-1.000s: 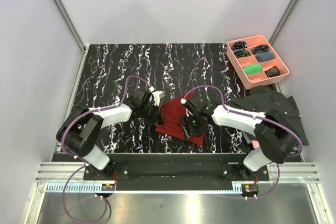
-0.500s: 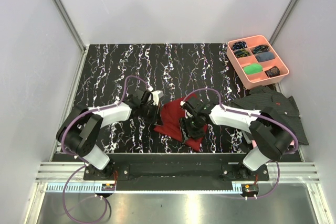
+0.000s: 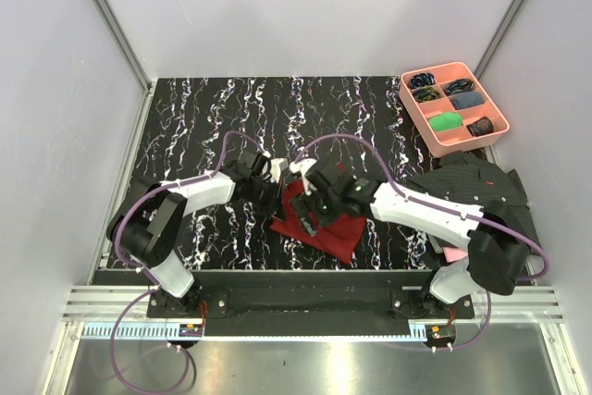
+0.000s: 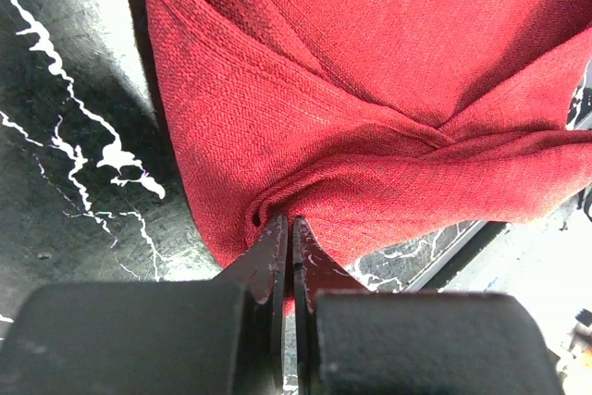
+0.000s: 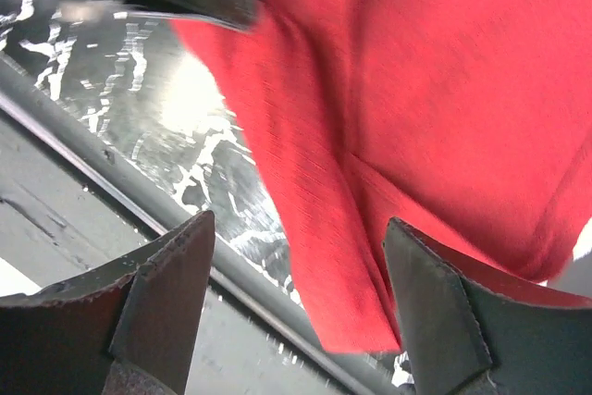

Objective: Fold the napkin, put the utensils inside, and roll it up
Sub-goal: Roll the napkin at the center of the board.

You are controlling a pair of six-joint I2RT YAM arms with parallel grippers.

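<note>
Setting: pale grey walls enclose a black table (image 3: 203, 117) veined with white marbling; two robot arms are bolted at its near edge, at the bottom of the overhead view.
Napkin: a dark red cloth (image 3: 331, 227) lies crumpled and partly folded on the table, just below the centre of the overhead view, between the two arms.
Napkin up close: in the left wrist view the cloth (image 4: 370, 90) fills most of the frame, with layers overlapping and a thick fold running towards the lower middle.
Left gripper: the left gripper (image 3: 271, 194) reaches in from the left side of the overhead view to the cloth's left edge. In its own camera the left gripper (image 4: 287, 228) has its fingers pressed together, pinching a bunched fold of the napkin.
Right gripper: the right gripper (image 3: 307, 215) is over the left part of the cloth, close beside the left gripper. In its own camera the right gripper (image 5: 298, 221) has its fingers spread wide, with the red cloth (image 5: 444, 90) and a strip of table beneath them and nothing clamped between them.
Tray: a pink compartment tray (image 3: 475, 141) holding small dark and green items sits at the upper right of the table.
Shirt: a dark striped shirt (image 3: 472, 182) lies at the right edge, below the tray.
</note>
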